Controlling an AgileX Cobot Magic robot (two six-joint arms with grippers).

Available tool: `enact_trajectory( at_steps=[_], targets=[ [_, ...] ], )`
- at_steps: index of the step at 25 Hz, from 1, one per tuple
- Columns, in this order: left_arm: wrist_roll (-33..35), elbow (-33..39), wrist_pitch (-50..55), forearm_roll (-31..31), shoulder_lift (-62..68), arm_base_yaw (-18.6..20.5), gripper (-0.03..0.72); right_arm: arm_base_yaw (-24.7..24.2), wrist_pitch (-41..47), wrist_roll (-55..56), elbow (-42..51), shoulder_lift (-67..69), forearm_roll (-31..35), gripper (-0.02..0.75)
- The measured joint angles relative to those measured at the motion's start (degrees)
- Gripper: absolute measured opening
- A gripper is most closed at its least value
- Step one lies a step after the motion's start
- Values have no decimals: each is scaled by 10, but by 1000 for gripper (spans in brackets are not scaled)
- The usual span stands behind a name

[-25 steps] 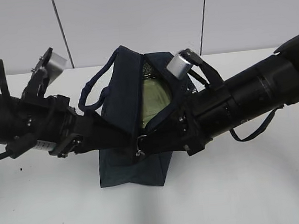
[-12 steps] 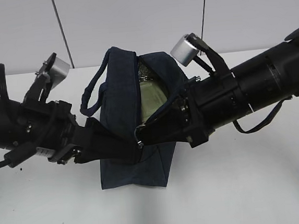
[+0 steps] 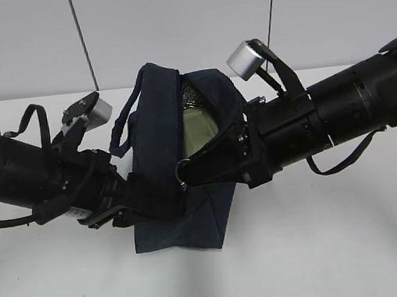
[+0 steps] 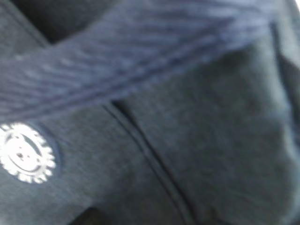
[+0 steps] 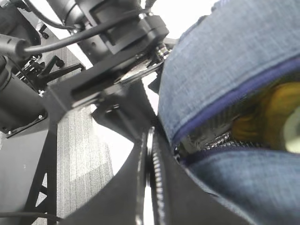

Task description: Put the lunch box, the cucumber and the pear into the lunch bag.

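Since a second ago the left arm has dropped lower against the lunch bag (image 3: 178, 192), and the right arm has risen a little, leaving the mouth narrower. That navy bag stands on the white counter (image 3: 318, 249) between both sets of jaws, its top partly open, with the lunch box (image 3: 200, 131) showing sage green inside. An orange-yellow shape, probably the pear (image 5: 262, 117), sits deep in the opening; the cucumber is not clearly visible.

The right gripper (image 3: 190, 171) is pinched closed on the zipper's silver ring pull (image 3: 180, 174), right at its tips. The left gripper (image 3: 137, 206) presses into the bag's side; I cannot tell whether it holds fabric.

Closing looks like the step in hand: the left jaws should brace the bag while the right draws the pull evenly along the track.

A round white toothed emblem (image 4: 26, 152) shows on the fabric; no writing is readable.
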Motion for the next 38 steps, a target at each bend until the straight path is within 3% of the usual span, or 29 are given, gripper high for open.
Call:
enact_trajectory(
  at_steps=[4,8,19,38],
  targets=[
    [1,0,-7,-3,0,-2,164,0,-6,0,0,0,4,6],
    [1,0,-13,-5,0,-2,65,0,-15,-1,0,0,20,6],
    [1,-1,-30,36,0,-2,46,0,-29,-4,-55,0,25,6],
    [1,-4,-17,105,0,0,8,0,-125,-12,-138,25,26,6]
  ],
)
